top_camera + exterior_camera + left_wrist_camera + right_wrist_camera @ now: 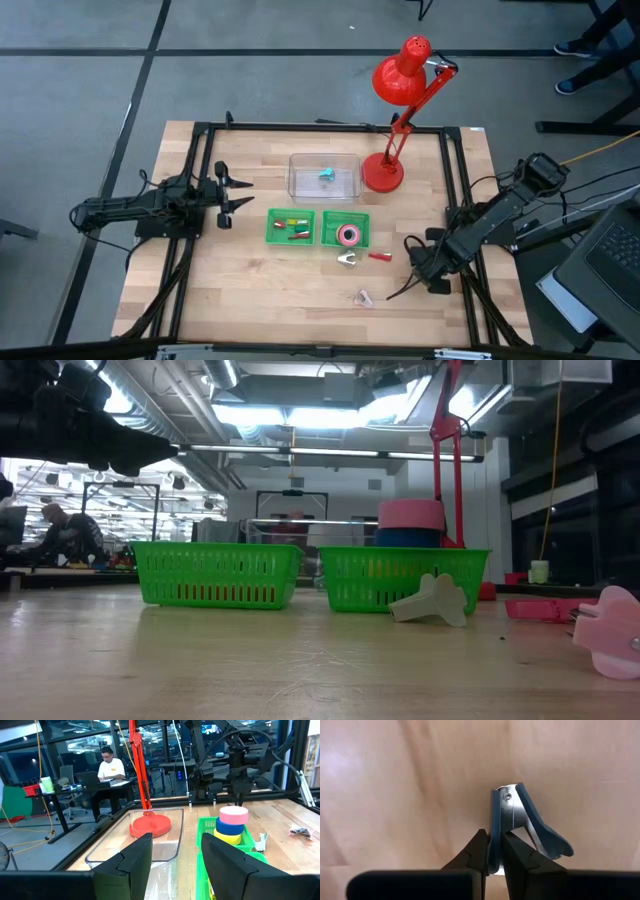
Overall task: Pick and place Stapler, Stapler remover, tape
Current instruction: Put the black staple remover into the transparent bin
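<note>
My right gripper [492, 855] points down near the table's right edge [435, 283], shut on a blue stapler remover [520, 820] with a metal hinge. A white stapler remover [348, 260] and a small red stapler [379, 257] lie in front of the right green basket [346, 218]. A pink remover-shaped piece [363, 297] lies nearer the front edge. Rolls of tape, pink on blue on yellow [232, 825], stand stacked in that basket. My left gripper [175, 865] waits open and level at the table's left side [228, 195]. My right gripper pinches one blue arm of the stapler remover [494, 837], toward its free end, between its two fingers [477, 852]. The fingers come from above, pointing down. The other arm [545, 837] splays free to the side. Whether the remover is clear of the wood I cannot tell.
A second green basket [290, 227] holds small red and green items. Behind the baskets are a clear plastic box [323, 175] and a red desk lamp with its base [382, 172] on the table. A black frame [455, 200] runs along the table's sides.
</note>
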Action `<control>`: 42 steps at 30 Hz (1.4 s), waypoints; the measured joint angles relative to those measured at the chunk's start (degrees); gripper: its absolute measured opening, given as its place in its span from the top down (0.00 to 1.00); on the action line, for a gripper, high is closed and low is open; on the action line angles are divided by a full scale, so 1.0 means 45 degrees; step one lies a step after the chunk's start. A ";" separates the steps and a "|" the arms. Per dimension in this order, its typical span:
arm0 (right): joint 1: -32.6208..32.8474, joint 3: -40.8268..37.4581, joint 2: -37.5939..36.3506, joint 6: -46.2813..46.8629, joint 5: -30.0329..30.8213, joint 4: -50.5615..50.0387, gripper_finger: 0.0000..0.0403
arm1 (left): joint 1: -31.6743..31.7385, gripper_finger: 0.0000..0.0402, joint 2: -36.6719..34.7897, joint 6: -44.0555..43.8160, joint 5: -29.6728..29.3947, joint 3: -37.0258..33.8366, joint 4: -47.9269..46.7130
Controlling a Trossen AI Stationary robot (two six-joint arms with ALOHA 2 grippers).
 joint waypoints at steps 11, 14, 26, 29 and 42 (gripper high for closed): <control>-0.0546 0.0652 -0.0285 -0.0052 -0.1344 0.0178 0.90 | -0.0001 0.58 0.0000 0.0005 0.0000 0.0000 0.0000; -0.0872 0.0669 -0.0759 -0.0047 -0.1897 0.0532 0.90 | -0.0003 0.58 0.0000 0.0002 0.0002 0.0000 0.0000; -0.2274 0.0678 -0.2580 0.1032 -0.2700 0.1757 0.90 | -0.0001 0.58 0.0000 0.0000 0.0000 0.0000 0.0000; -0.2588 0.0678 -0.2842 0.1406 -0.2600 0.2159 0.90 | -0.0001 0.58 0.0000 0.0005 0.0000 0.0000 0.0000; -0.3812 0.0874 -0.2938 0.1410 -0.2592 0.5416 0.90 | -0.0001 0.58 0.0000 0.0005 0.0000 0.0000 0.0000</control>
